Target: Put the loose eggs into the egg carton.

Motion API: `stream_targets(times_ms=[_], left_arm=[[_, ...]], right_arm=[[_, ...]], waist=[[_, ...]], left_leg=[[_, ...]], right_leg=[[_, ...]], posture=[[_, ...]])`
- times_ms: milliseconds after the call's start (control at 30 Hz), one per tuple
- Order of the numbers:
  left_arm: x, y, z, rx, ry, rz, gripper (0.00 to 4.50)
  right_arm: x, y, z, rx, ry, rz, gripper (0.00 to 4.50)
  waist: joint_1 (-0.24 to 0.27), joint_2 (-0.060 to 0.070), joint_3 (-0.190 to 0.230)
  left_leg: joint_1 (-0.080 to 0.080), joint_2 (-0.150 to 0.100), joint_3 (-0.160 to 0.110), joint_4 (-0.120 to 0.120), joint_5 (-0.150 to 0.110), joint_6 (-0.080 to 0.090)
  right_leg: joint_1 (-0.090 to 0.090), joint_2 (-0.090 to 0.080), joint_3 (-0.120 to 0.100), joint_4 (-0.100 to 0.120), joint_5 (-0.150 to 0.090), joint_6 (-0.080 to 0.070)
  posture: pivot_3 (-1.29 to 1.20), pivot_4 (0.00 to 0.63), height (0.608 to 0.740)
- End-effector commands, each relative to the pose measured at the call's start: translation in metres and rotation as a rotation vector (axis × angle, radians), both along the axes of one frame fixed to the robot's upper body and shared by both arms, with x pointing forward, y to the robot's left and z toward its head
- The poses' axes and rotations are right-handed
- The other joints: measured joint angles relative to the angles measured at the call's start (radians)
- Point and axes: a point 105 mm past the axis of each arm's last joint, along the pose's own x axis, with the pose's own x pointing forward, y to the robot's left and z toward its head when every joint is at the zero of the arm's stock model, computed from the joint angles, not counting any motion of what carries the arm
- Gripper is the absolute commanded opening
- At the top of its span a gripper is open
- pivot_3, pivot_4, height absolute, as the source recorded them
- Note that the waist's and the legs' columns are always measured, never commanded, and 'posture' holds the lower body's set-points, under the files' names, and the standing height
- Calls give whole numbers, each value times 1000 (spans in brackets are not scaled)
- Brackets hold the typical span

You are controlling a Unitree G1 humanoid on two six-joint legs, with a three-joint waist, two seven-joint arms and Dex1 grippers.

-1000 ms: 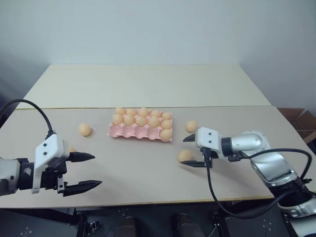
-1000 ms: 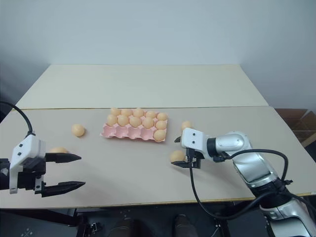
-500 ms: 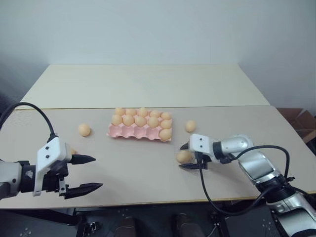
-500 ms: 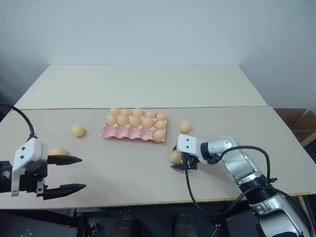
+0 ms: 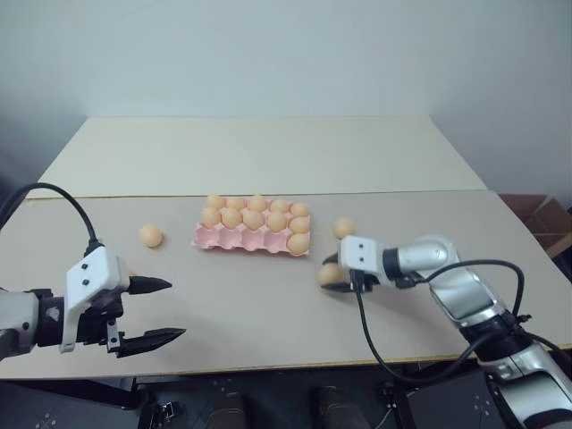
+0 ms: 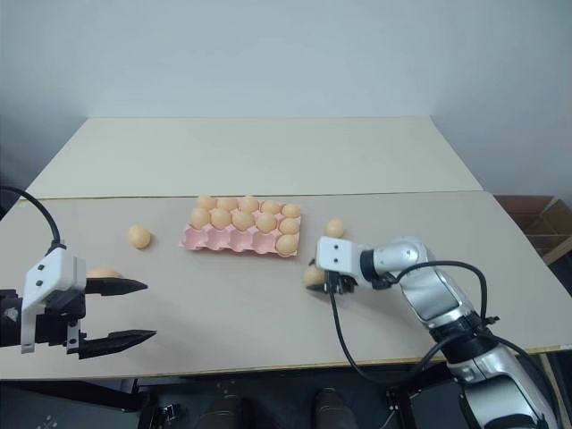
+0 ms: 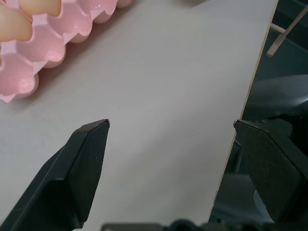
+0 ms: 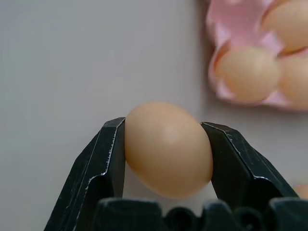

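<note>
The pink egg carton (image 5: 239, 239) lies mid-table, its back rows full of eggs, one egg at its front right corner, and front cups empty. To the right of the carton and a little nearer me, my right gripper (image 5: 332, 275) is shut on a light orange egg (image 8: 168, 149), which sits between both fingers (image 8: 103, 159). Loose eggs lie left of the carton (image 5: 150, 235), right of it (image 5: 344, 228), and beside my left gripper (image 6: 105, 272). Near the table's front left edge my left gripper (image 5: 165, 310) is open and holds nothing, and a corner of the carton (image 7: 29, 57) lies ahead of it.
A second, cream-coloured table (image 5: 259, 152) butts against the far side of the near table. A cardboard box (image 5: 541, 214) stands on the floor at the far right. The near table's front edge (image 5: 268, 365) runs close to both arms.
My right gripper has gone from open around the egg to shut on it, moving slightly down as it did so. The left arm has stayed put.
</note>
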Motion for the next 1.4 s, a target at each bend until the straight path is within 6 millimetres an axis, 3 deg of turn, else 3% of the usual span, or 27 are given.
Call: stream_targets(times_ms=[33,133,300,567,667,800,900,1133,1400], left_arm=[[2,0,4,18,-29,-10,4500],[1,0,4,16,-24,-2,4500],[-8,8,0,38,4,20,4500],[-12,10,-1,49,8,34,4500],[-13,11,-2,52,10,37,4500],[-13,11,-3,52,15,37,4500],[-11,10,-4,49,15,28,4500],[-7,4,-3,43,1,-4,4500],[-1,-3,-1,32,-20,-44,4500]], right_arm=[[12,14,39,97,-122,-9,2614],[29,29,47,134,-148,-35,2614],[48,53,41,130,-183,-33,2614],[56,74,33,146,-194,13,2614],[56,75,29,132,-201,26,3172],[54,76,29,131,-211,36,4475],[55,74,30,138,-227,15,4475],[33,50,27,117,-253,-13,4475],[-20,-21,35,170,-61,-146,4475]], waist=[[2,0,0],[2,0,0],[3,0,0],[2,0,0],[2,0,0],[1,0,0],[0,0,0],[8,0,0],[12,0,0]], left_leg=[[0,0,0,0,0,0],[0,0,0,0,0,0],[-1,0,1,0,0,0],[-1,0,0,0,0,0],[-1,0,0,0,0,0],[-1,0,0,0,0,0],[-1,1,0,0,0,0],[-2,0,0,-1,0,0],[-1,0,1,-1,0,0]], right_leg=[[0,0,0,0,0,0],[0,0,0,0,0,0],[-1,-1,0,-1,1,-1],[-1,0,-1,0,1,-1],[-1,-1,-1,-1,1,-1],[-1,0,0,0,1,-1],[-1,0,-1,0,1,-1],[-1,-1,-1,-1,2,0],[0,-1,-1,-1,0,-1]], posture=[[0,150,740],[0,150,740],[0,150,740],[0,150,740],[0,150,740],[0,150,740],[0,150,740],[0,150,740],[0,150,740]])
